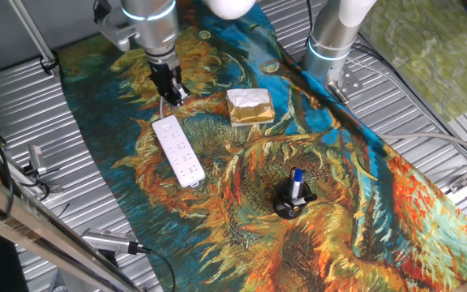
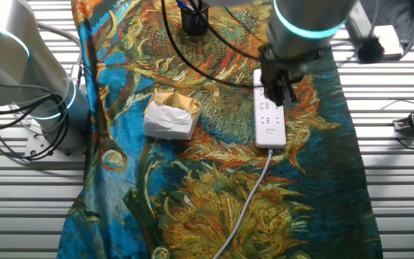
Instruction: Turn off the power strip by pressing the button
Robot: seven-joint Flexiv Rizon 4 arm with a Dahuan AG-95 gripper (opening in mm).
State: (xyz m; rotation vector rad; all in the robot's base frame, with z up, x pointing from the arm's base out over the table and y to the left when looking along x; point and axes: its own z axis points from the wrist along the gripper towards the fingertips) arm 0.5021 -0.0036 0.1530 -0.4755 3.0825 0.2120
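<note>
The end effector (image 1: 173, 93) is held well above the corded end of the power strip (image 1: 179, 152). It is clenched. A gold-wrapped block (image 1: 250, 106) is seen at the strip's 2 o'clock.

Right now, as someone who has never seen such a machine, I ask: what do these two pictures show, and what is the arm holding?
Both pictures show one table, seen by two fixed cameras from different sides. The grey column with a glowing ring is a robot arm; its dark hand hangs well above the power strip, a white bar with sockets, near the end where its white cord leaves. It holds nothing that I can see, and its fingers are shut. The button is small but can be made out. On the sunflower cloth also lie a gold-wrapped block and a black holder with a blue pen.
</note>
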